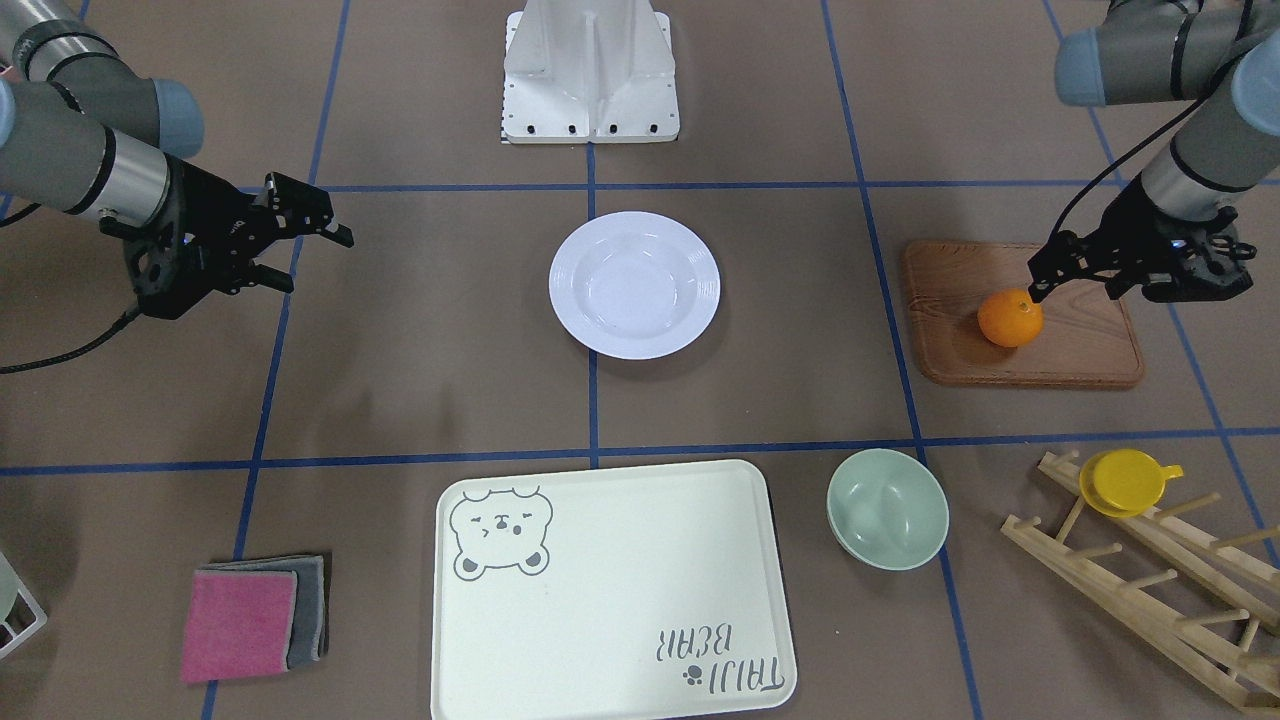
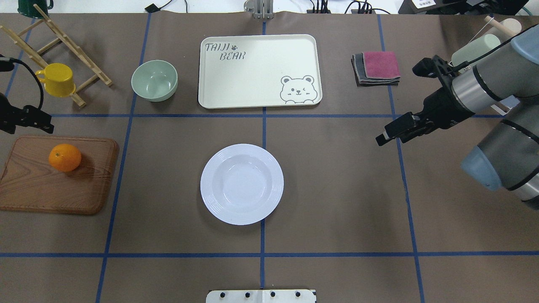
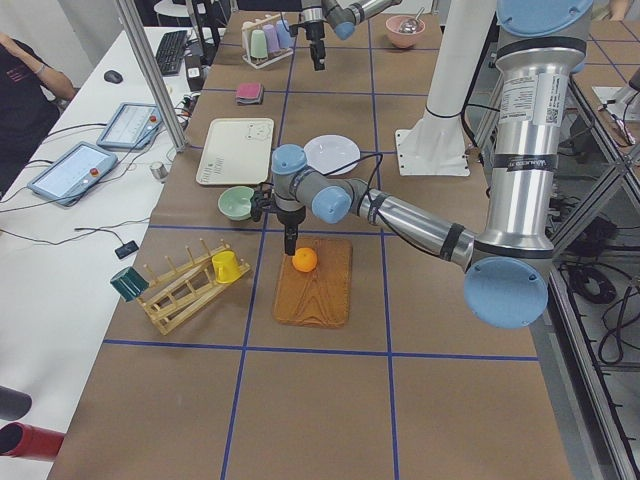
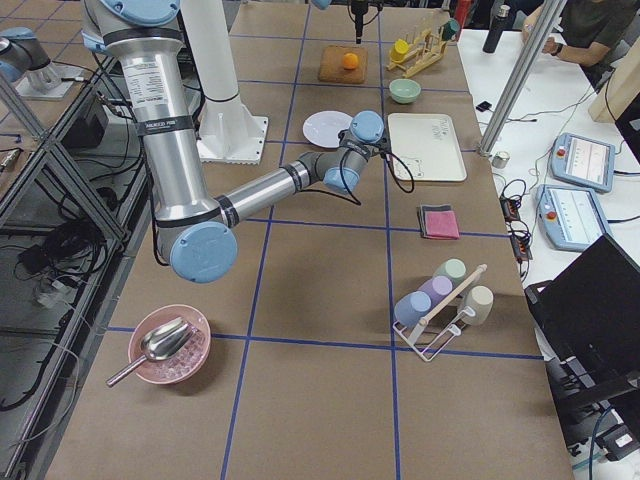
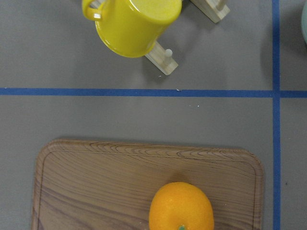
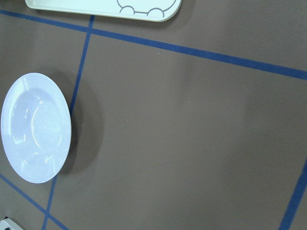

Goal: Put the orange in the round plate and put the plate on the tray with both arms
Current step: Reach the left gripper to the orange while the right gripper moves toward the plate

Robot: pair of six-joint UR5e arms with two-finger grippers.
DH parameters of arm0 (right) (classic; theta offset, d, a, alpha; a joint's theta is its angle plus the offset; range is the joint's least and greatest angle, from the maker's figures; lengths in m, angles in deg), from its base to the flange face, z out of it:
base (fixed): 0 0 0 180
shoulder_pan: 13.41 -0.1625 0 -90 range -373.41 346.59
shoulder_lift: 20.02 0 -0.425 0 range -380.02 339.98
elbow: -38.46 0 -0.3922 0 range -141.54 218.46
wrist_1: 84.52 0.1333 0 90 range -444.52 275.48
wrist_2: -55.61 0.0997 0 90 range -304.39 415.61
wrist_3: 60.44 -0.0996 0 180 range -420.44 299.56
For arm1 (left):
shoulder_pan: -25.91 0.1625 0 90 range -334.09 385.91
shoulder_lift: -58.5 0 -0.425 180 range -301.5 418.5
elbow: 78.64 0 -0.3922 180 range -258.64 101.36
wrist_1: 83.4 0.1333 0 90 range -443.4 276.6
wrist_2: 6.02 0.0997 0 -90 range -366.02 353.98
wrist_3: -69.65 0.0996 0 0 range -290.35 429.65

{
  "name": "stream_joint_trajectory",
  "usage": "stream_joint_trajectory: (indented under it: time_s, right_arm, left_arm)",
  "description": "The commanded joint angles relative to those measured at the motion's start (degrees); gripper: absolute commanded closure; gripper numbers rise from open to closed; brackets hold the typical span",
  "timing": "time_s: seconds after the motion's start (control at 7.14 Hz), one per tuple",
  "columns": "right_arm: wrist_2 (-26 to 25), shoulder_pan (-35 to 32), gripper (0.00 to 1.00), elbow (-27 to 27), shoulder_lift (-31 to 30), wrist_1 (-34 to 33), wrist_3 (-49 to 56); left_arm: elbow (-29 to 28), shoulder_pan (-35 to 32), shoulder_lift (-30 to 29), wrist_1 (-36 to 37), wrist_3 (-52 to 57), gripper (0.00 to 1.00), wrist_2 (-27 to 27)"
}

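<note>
The orange (image 1: 1010,318) lies on a brown wooden board (image 1: 1085,345), on the board's side nearer the table's middle; the left wrist view shows the orange (image 5: 181,207) at its bottom edge. My left gripper (image 1: 1078,287) hangs open just above and beside it, holding nothing. The round white plate (image 2: 241,184) sits empty at the table's centre. The cream tray (image 2: 259,69) with its bear drawing lies beyond the plate, also empty. My right gripper (image 2: 389,134) hovers open over bare table, well to the right of the plate (image 6: 36,127).
A pale green bowl (image 2: 154,80) stands left of the tray. A yellow cup (image 2: 57,79) hangs on a wooden rack (image 2: 63,42) beyond the board. Folded pink and grey cloths (image 2: 377,67) lie right of the tray. People sit at a side bench.
</note>
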Motion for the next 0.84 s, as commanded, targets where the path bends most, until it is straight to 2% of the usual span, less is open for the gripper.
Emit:
stream_joint_trajectory:
  time_s: [0.0,0.14,0.42,0.7]
  right_arm:
    - [-1.08,1.53,0.0,-1.33,3.2,4.71,-6.68]
    - [-1.16,1.62,0.0,-1.25,3.91,4.71,-7.12]
    - [-1.25,2.23,0.0,-1.25,3.91,4.97,-7.66]
    - [-1.25,2.67,0.0,-1.33,4.0,4.97,-7.66]
  left_arm:
    - [-11.04,2.28,-0.51,-16.03,-5.75,0.01,0.69]
    - [-12.58,3.43,-1.04,-19.08,-9.79,0.01,0.87]
    - [-12.33,3.79,-0.87,-19.03,-10.62,0.01,1.39]
    - [-12.16,7.89,-0.34,-19.02,-14.03,0.01,4.72]
